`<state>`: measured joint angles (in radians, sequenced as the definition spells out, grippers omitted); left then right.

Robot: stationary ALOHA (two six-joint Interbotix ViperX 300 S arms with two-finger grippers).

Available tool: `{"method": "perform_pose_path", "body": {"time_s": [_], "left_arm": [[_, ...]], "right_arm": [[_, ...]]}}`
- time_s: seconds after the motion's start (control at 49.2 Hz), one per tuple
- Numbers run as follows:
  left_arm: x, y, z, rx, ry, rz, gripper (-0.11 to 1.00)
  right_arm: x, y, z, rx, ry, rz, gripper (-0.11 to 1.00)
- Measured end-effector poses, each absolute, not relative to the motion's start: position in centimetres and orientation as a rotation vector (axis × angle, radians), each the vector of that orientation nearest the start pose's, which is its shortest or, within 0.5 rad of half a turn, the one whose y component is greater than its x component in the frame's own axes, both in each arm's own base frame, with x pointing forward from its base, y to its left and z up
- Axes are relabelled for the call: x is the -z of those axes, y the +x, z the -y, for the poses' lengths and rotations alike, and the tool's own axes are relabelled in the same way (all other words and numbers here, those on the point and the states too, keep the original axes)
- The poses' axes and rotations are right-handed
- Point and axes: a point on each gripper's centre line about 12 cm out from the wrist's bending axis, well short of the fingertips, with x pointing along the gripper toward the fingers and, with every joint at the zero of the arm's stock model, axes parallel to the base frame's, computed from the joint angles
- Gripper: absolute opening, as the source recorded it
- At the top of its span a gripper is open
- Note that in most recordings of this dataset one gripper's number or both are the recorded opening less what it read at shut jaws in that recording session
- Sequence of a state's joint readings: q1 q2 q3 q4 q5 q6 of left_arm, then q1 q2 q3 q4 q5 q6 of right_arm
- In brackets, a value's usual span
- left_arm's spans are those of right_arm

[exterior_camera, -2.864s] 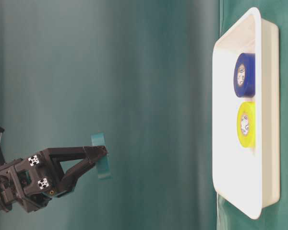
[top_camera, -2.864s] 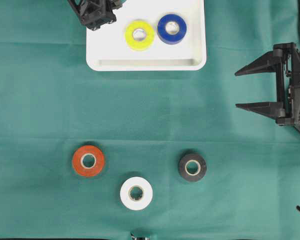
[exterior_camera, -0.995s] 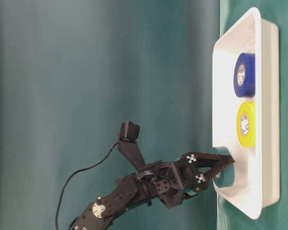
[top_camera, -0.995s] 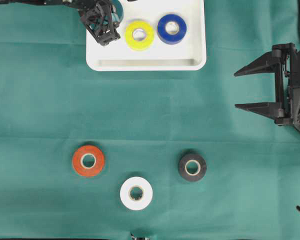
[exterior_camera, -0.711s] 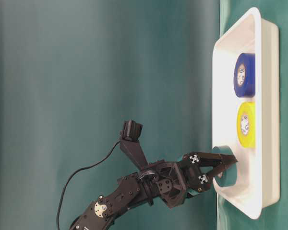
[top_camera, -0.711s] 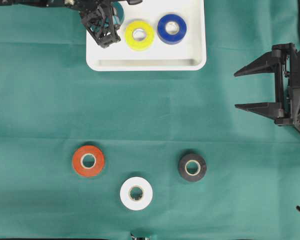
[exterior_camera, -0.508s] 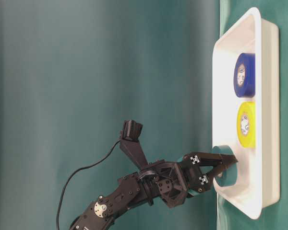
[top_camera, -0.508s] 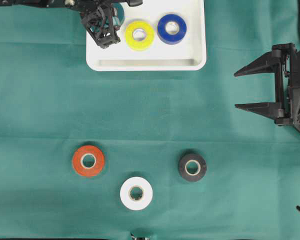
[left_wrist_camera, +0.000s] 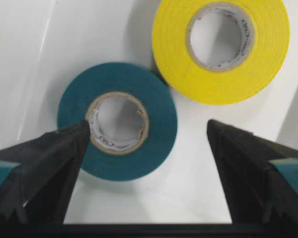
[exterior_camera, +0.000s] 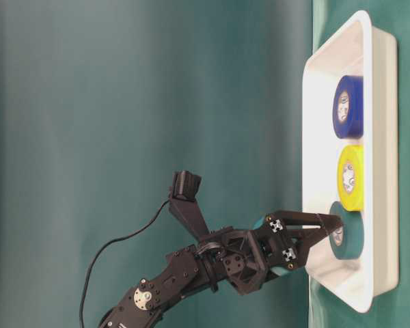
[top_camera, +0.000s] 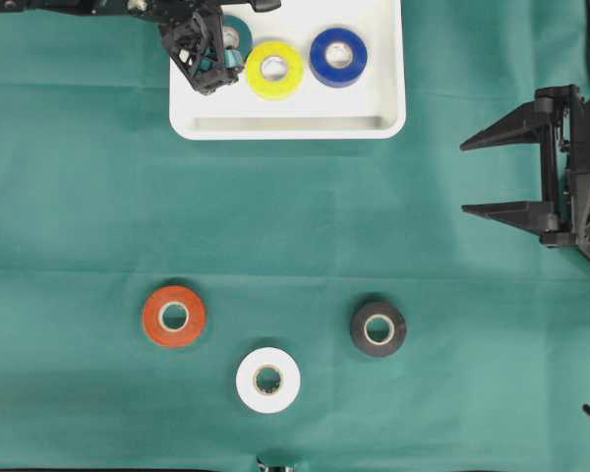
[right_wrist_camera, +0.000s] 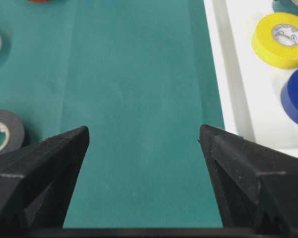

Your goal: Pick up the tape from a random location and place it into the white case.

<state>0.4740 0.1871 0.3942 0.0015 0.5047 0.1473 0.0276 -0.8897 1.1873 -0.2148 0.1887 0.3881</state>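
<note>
Lying flat in the case [top_camera: 374,108], the teal tape [left_wrist_camera: 117,120] touches the yellow roll [left_wrist_camera: 221,48] at its 2 o'clock. The left gripper [left_wrist_camera: 144,163] stands wide over it, holding nothing; the right gripper [top_camera: 487,175] is wide too, idle. Tape rolls look light, stiff and smooth-sided: pinch across the outer rim, or wall through core.

A green cloth [top_camera: 305,216] covers the table under even, bright light

My left gripper [left_wrist_camera: 146,139] hangs spread wide above the white case [top_camera: 295,123]; my right gripper [top_camera: 482,175], well clear of it, gapes too.
</note>
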Motion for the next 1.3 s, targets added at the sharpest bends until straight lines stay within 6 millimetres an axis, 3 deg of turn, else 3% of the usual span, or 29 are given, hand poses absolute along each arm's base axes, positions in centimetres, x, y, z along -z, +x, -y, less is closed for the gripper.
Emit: {"method": "perform_pose_path", "body": {"time_s": [0.284, 0.914, 1.158, 1.3], "left_arm": [[-15.1, 37.1, -19.0, -0.345, -0.128, -1.098, 0.95], [-27.9, 36.5, -18.7, -0.361, -0.089, -0.976, 0.95], [-28.4, 36.3, -18.4, -0.358, -0.087, -0.973, 0.95], [-28.4, 36.8, -16.6, -0.317, -0.063, -0.97, 0.95]], "right_arm": [[-21.9, 19.6, -0.1, 0.055, 0.157, -0.481, 0.87], [-21.9, 19.6, -0.1, 0.055, 0.157, -0.479, 0.87], [-21.9, 19.6, -0.1, 0.055, 0.157, -0.479, 0.87], [-21.9, 19.6, -0.1, 0.056, 0.159, -0.481, 0.87]]}}
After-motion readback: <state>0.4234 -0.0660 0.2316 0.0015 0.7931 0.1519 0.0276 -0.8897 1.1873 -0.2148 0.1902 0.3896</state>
